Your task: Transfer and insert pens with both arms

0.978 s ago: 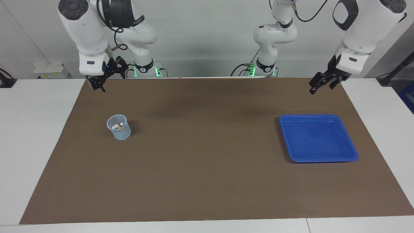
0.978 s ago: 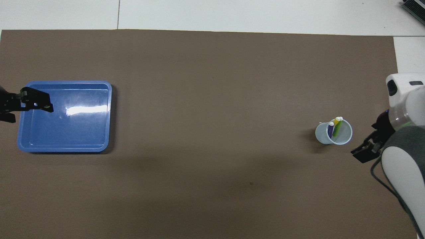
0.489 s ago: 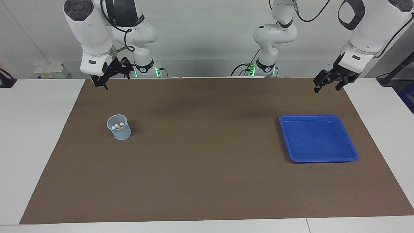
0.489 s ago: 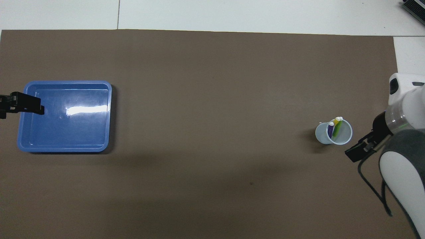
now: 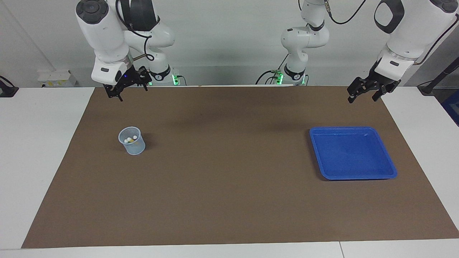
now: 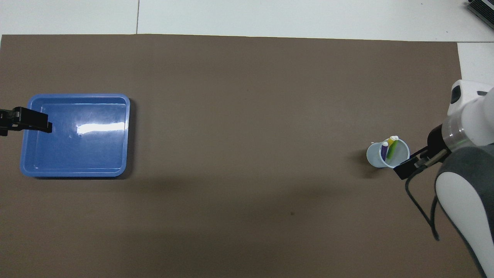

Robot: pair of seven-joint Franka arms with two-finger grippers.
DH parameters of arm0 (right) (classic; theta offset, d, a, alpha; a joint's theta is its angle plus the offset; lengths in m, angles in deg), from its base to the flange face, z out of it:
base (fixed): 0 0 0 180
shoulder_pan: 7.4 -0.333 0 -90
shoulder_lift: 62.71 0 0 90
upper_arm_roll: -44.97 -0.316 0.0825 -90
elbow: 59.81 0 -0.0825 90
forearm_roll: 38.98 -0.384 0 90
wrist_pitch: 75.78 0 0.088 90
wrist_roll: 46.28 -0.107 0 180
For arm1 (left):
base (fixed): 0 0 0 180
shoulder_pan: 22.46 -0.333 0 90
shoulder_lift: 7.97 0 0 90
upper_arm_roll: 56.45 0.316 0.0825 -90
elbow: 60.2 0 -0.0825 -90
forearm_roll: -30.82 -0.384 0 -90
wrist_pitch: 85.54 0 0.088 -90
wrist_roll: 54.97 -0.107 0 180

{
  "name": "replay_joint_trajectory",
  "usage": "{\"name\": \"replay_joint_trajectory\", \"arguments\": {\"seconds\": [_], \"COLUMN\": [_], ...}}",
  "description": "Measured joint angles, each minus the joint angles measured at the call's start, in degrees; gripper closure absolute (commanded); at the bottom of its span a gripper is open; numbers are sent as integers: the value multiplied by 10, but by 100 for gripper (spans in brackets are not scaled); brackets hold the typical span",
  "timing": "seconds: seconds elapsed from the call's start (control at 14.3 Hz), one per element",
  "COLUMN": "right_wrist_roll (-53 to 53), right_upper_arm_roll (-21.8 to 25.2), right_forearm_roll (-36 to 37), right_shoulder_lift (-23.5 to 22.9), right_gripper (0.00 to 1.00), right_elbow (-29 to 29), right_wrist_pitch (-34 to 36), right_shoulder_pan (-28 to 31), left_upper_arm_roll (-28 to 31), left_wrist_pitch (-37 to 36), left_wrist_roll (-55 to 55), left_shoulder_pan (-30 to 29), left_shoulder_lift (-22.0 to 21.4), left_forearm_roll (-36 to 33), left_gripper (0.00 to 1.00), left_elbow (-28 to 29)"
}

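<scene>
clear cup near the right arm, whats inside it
The cup holds three pens standing upright: purple, yellow and green, whitish ends up. Their lower ends and the cup's bottom are covered from view.

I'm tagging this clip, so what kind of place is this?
Probably a robotics lab: two arms, left gripper and right gripper, raised over a brown mat, with pens in a cup.

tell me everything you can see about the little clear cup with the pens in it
The small translucent plastic cup stands upright on the brown mat, toward the right arm's end of the table. It tapers toward its base and has an open round rim. Inside, three slim marker pens, purple, yellow and green, stand leaning with whitish ends up. No gripper touches it.
</scene>
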Motion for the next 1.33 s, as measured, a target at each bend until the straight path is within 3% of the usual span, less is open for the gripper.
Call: {"name": "replay_joint_trajectory", "arguments": {"seconds": [0.35, 1.33], "right_wrist_roll": [-74, -82], "right_upper_arm_roll": [5, 9], "right_forearm_roll": [-33, -34], "right_shoulder_lift": [-30, -35], "right_gripper": [0, 0], "right_elbow": [31, 52], "right_wrist_pitch": [8, 24], "right_shoulder_pan": [1, 5], "left_upper_arm_roll": [1, 0], "left_wrist_pitch": [1, 3], "left_wrist_roll": [-1, -1], "left_shoulder_pan": [0, 0], "left_shoulder_lift": [0, 0], "left_forearm_roll": [0, 0], "left_gripper": [0, 0], "left_elbow": [0, 0]}}
